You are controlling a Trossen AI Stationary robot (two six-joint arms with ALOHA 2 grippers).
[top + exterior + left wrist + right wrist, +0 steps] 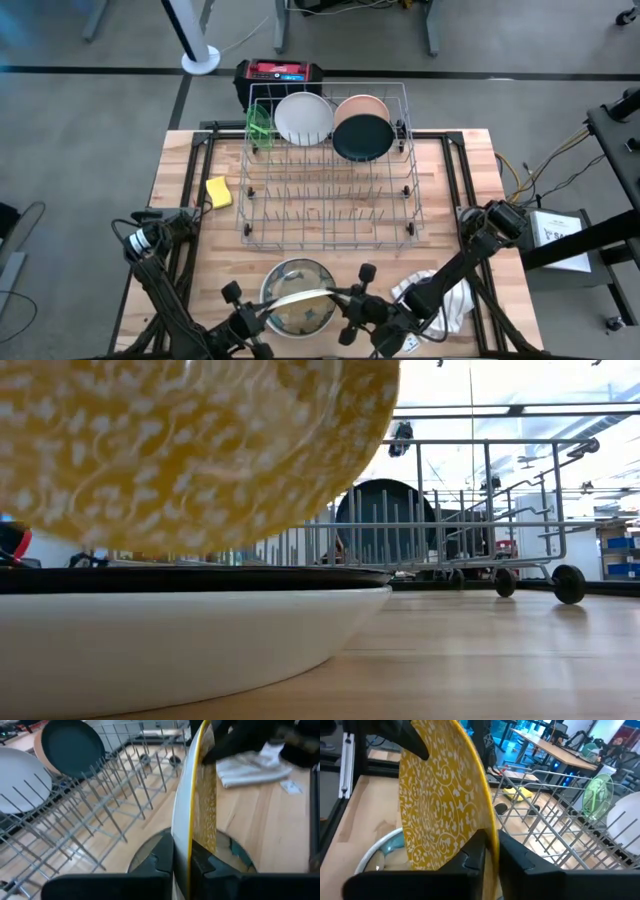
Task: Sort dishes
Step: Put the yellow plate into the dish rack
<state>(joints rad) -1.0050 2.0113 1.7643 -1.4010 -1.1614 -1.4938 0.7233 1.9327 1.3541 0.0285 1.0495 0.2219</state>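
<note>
A yellow plate with a white pattern (298, 294) stands on edge between my two grippers, just above a stack of dishes (300, 318) at the table's near middle. In the low view the plate (190, 450) hangs over a dark-rimmed, patterned dish with white below (180, 650). My left gripper (262, 312) and my right gripper (345, 298) are both shut on the plate. Green (259, 122), white (303, 117), peach (362, 106) and black (362, 137) plates stand upright in the wire rack (330, 210). My left gripper pinches the plate's rim (184, 845) between its two fingers, one on the white back, one on the patterned face. It comes level from the table's left. The plate stands on edge, clear of the stack. My right gripper pinches the opposite rim (490, 837) between its two fingers, one on each face. It comes level from the table's right. The plate stands on edge between the two holds.
A yellow sponge (219, 192) lies left of the rack. A white cloth (440, 300) lies at the near right under my right arm. A red and black box (280, 72) stands beyond the table's far edge. Most of the rack's near rows hold nothing.
</note>
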